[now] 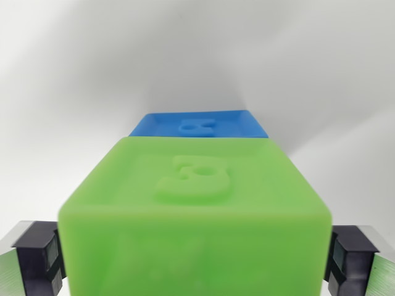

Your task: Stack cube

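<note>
The green cube (194,216) fills the lower centre of the frame, and the claw (196,259) grips it: one dark pad (42,259) presses its side at lower left, the other sits against its side at lower right. The raised figure on the cube's top face is in clear view. Beyond it, in the upper middle of the frame, the blue cube (200,124) shows only one face; it sits on the white counter (74,74). Whether the green cube touches the blue one or hangs in front of it cannot be told from here, since the green block hides the seam between them.

The main risks, as I judge them:

- Offset. The blue cube appears about centred on the green cube's centre line. A release with an offset could leave an overhang, and the green cube may tip off.
- Height. If the green cube is carried forward too low, its leading edge could strike the blue cube and shove it across the counter.
- Early release. Opening above the target, rather than on it, could let the cube bounce or twist.
- Blind approach. The held cube blocks the view of the landing face, so fine alignment is hard to check.
</note>
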Controlling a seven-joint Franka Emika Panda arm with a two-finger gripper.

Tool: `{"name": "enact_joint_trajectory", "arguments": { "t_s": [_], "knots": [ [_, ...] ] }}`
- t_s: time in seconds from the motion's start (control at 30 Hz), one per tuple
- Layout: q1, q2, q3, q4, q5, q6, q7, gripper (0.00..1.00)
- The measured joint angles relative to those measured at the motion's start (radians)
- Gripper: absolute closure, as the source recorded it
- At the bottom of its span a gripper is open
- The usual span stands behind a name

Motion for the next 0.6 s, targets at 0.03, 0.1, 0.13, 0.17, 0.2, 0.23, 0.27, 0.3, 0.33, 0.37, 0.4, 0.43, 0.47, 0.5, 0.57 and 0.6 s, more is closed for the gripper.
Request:
{"name": "enact_joint_trajectory", "arguments": {
  "t_s": [0.03, 0.1, 0.13, 0.17, 0.2, 0.23, 0.27, 0.3, 0.33, 0.37, 0.4, 0.43, 0.47, 0.5, 0.57, 0.6],
  "knots": [
    [0.0, 0.0, 0.0, 0.0, 0.0, 0.0, 0.0, 0.0],
    [0.0, 0.0, 0.0, 0.0, 0.0, 0.0, 0.0, 0.0],
    [0.0, 0.0, 0.0, 0.0, 0.0, 0.0, 0.0, 0.0],
    [0.0, 0.0, 0.0, 0.0, 0.0, 0.0, 0.0, 0.0],
    [0.0, -0.001, 0.0, 0.0, 0.0, -0.001, 0.0, 0.0],
    [0.0, -0.002, 0.0, 0.0, 0.0, -0.001, 0.0, 0.0],
    [0.0, -0.004, 0.0, 0.0, 0.0, -0.002, 0.0, 0.0],
    [0.0, -0.006, 0.0, 0.0, 0.0, -0.004, 0.0, 0.0],
    [0.0, -0.007, 0.0, 0.0, 0.0, -0.005, 0.0, 0.0],
    [0.0, -0.01, 0.0, -0.001, 0.0, -0.007, 0.0, 0.0],
    [0.0, -0.014, 0.0, -0.001, 0.0, -0.009, 0.0, 0.0],
    [0.0, -0.018, 0.0, -0.002, 0.0, -0.012, 0.0, 0.0],
    [0.0, -0.022, 0.0, -0.002, 0.0, -0.015, 0.0, 0.0],
    [0.0, -0.027, 0.0, -0.003, 0.0, -0.019, 0.0, 0.0],
    [0.0, -0.037, 0.0, -0.004, 0.0, -0.028, 0.0, 0.0],
    [0.0, -0.04, 0.0, -0.004, 0.0, -0.031, 0.0, 0.0]
  ]
}}
